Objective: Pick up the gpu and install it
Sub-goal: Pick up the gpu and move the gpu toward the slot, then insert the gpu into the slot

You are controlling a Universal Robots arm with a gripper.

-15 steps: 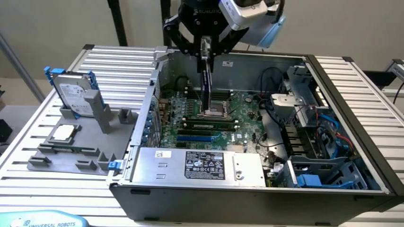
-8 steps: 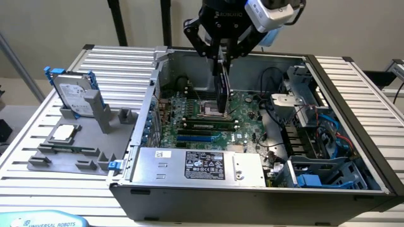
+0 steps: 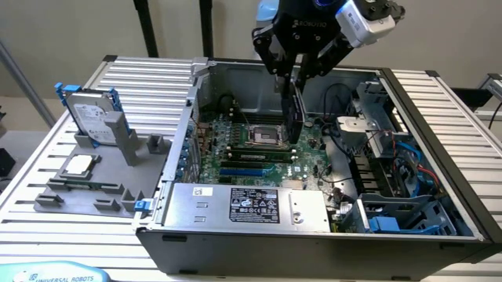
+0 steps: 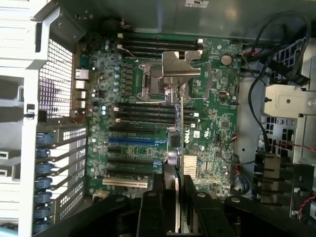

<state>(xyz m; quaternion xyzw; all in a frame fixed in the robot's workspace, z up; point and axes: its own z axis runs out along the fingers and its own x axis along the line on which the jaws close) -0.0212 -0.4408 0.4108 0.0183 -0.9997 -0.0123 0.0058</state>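
On the exterior view's left, at nine o'clock from the open computer case, a grey holder sits on the slatted tabletop; it carries a silver hard drive with blue rails, standing on edge, and a small square processor chip lying flat. At the centre, the motherboard lies bare in the case floor, with a blue slot at six o'clock from the processor socket. At twelve o'clock, above the board, the hand is closed on the gpu; the card hangs upright and edge-on, its lower edge well above the board and, as far as I can tell, not seated. The wrist view looks down the card to its silver bracket, with the fingers clamped on either face. At three o'clock, cables and drive bays crowd the case. The pick looks done and the carry to the slot is in hand; seating would call for the card's edge square over a slot and the bracket at the case's rear wall.
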